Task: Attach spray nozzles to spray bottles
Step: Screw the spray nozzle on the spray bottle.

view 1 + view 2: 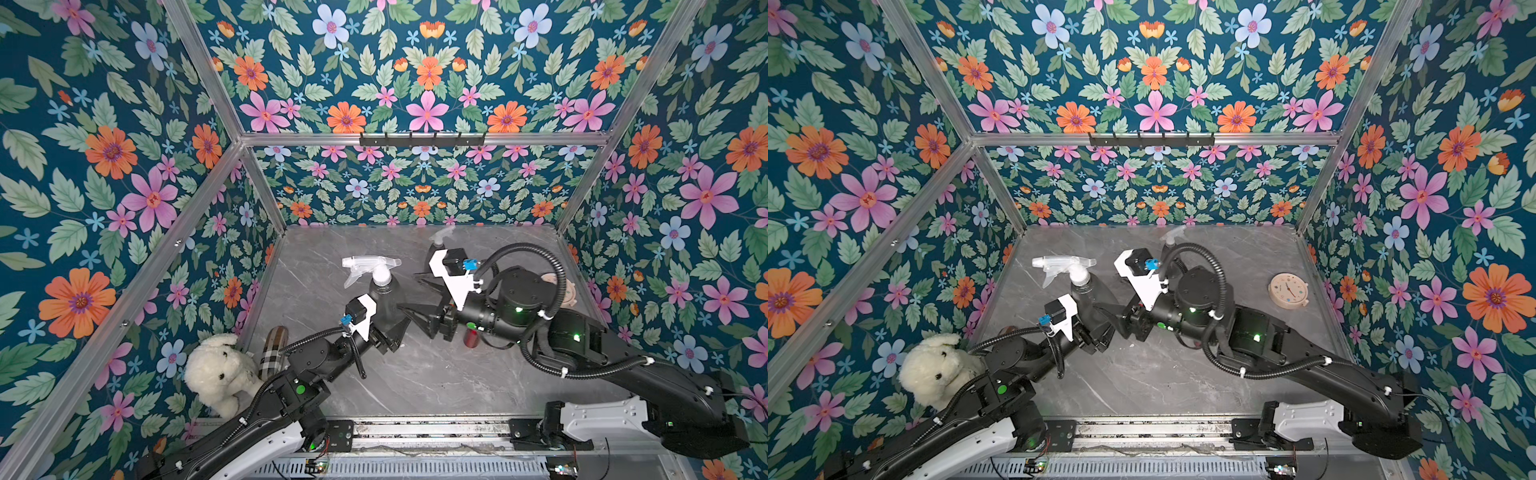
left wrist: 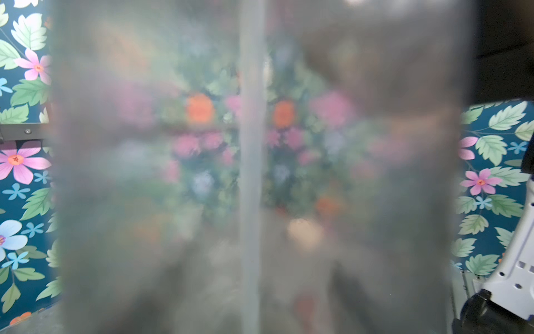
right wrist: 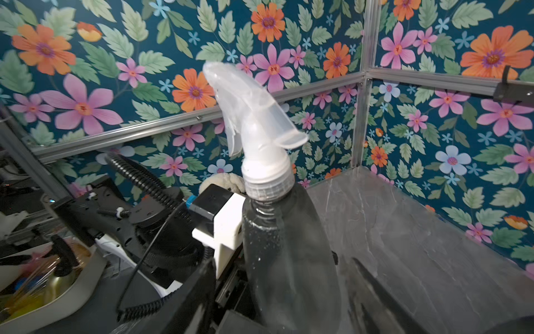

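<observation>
Smoky-grey plastic spray bottle [image 1: 384, 297] at frame centre in both top views, translucent spray nozzle [image 1: 365, 266] seated on its neck.
Left pincer [image 1: 395, 324] clasps its lower body; right pincer [image 1: 407, 291] gapes empty beside it. Likely light, thin-walled and slick: take the ribbed collar [image 3: 268, 185], gently.

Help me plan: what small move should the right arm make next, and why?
Probably back the right gripper away: its jaws stand open, the translucent whitish trigger nozzle sits on the smoky-grey pear-shaped plastic bottle, and the left gripper holds that bottle.
</observation>
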You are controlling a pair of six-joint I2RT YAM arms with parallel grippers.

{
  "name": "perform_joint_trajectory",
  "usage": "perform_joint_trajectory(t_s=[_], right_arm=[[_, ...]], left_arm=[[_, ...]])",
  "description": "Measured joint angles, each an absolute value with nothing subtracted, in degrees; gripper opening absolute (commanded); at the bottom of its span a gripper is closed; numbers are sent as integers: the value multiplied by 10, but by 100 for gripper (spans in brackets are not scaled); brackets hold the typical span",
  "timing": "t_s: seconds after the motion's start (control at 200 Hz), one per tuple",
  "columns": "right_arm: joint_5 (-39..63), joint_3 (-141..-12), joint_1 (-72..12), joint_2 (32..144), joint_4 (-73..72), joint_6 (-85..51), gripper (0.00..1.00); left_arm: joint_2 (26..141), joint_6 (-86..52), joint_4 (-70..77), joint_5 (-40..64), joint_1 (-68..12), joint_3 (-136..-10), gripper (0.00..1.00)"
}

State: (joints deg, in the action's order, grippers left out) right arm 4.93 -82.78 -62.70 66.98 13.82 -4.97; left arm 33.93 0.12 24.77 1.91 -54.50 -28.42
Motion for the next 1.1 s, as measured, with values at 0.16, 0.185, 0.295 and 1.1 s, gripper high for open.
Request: perform_joint_trajectory(t_s=[0.16,0.185,0.295,1.1], right_arm=[[256,-859,-484,685,152,-76,75],[292,-867,-472,692,157,-78,75],[411,-910,-443,723,173,-83,75],[540,-1024,-492,815,272,-10,49]], left_arm=[[338,1,239,83,-545,-292,0],[338,1,237,95,-545,-293,0],[341,-1,226,149,-545,-299,0],[365,-18,211,214,-545,-303,0]])
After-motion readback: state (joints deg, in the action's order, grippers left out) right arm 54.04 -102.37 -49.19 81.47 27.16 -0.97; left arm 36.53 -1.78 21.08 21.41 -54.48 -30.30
